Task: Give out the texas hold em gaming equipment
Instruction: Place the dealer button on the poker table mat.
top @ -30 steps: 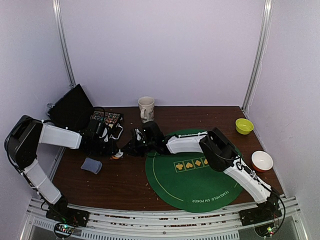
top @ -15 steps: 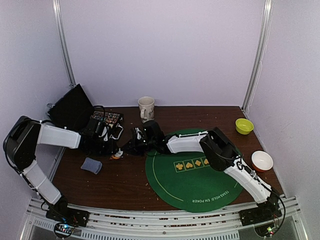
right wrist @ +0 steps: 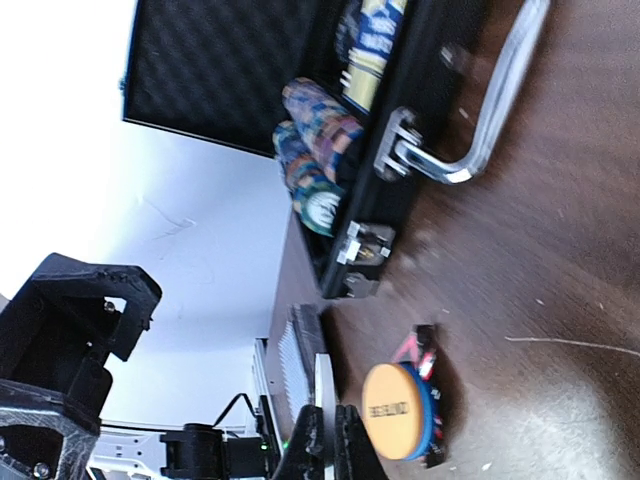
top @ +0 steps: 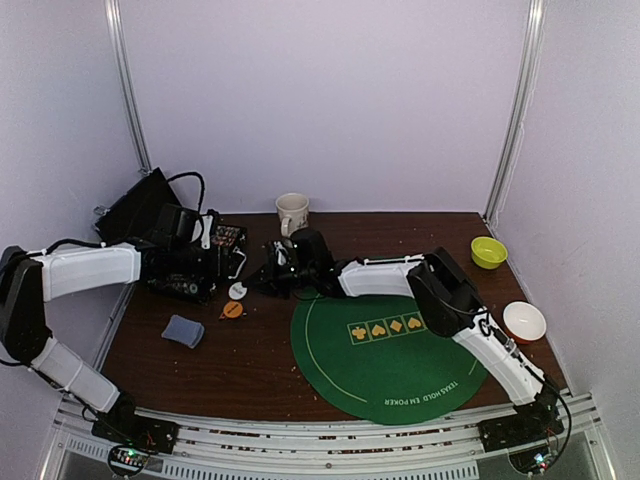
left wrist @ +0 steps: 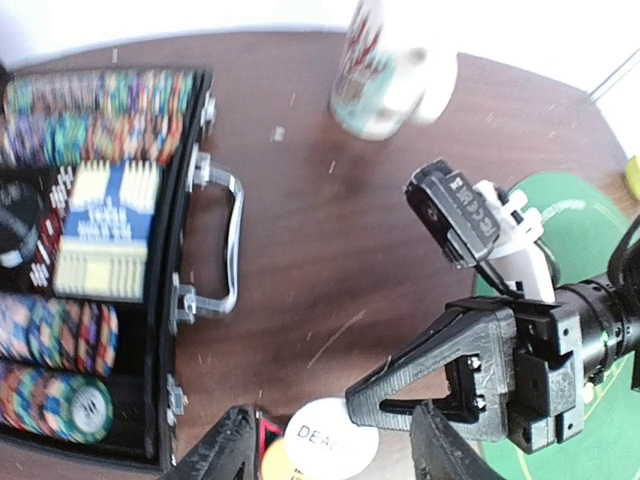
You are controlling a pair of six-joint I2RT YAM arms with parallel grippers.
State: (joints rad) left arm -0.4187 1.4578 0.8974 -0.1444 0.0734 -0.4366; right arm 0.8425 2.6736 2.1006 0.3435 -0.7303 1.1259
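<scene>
White disc (top: 237,290), orange disc (top: 231,310): two discs.

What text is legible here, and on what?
"TEXAS HOLD EM POKER": green mat, near edge.
"DEA", rest hidden: white disc.
"BIG BLIND": orange disc.
Mug, blue box: print too blurred to read.

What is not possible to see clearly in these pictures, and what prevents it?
- White disc, left wrist view: the right pincer covers the end of its word, and the bottom edge cuts it.
- Mug, left wrist view: its top is cut off by the frame and its print is blurred.
- Under the orange disc, right wrist view: only a blue rim shows.
- Card deck, top view: too small to count.
</scene>
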